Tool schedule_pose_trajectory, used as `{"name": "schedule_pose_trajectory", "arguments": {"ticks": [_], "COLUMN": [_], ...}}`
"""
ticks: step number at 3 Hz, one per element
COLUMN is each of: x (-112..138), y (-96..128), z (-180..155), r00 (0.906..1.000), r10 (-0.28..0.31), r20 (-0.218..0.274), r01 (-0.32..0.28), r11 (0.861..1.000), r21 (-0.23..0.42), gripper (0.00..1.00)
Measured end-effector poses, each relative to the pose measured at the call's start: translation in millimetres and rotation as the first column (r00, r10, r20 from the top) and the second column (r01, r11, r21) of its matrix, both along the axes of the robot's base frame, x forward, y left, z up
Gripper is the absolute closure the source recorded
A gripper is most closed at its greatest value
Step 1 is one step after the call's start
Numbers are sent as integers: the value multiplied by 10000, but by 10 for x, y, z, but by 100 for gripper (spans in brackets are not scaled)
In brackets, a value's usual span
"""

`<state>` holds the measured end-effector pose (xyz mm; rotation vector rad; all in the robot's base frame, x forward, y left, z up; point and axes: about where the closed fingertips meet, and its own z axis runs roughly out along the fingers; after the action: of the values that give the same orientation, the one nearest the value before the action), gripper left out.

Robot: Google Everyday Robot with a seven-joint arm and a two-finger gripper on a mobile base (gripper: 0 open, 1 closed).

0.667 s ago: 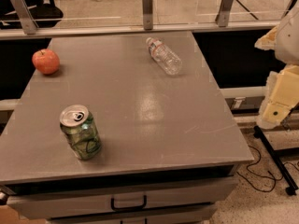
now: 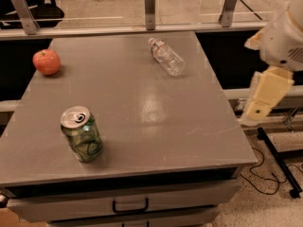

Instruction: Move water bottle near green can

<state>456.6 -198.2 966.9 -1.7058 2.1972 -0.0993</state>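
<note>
The water bottle [image 2: 166, 56] lies on its side at the far middle-right of the grey table [image 2: 142, 103], white cap pointing to the far left. The green can [image 2: 82, 133] stands upright near the table's front left, silver top with pull tab showing. They are far apart. My gripper [image 2: 259, 109] hangs off the table's right edge, level with its middle, holding nothing and touching nothing. It is to the right of and nearer than the bottle.
A red apple [image 2: 46, 62] sits at the table's far left. A railing with metal posts [image 2: 149, 6] runs behind the table. A drawer with a handle [image 2: 130, 205] is under the front edge. A black stand and cables [image 2: 277, 160] are on the floor at right.
My arm and gripper have shifted slightly left, closer to the table's right edge. The bottle, can and apple have not moved.
</note>
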Motion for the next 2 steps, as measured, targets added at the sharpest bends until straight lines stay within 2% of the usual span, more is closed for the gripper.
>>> {"name": "schedule_pose_trajectory", "arguments": {"ticks": [1, 2], "x": [503, 1062], "y": [419, 796], "z": [-267, -522], "r00": [9986, 9924], "r10": [55, -107], "r20": [518, 1223], "r01": [-86, -46], "r11": [9981, 9922], "r21": [614, 1248], "gripper": [0, 0]}}
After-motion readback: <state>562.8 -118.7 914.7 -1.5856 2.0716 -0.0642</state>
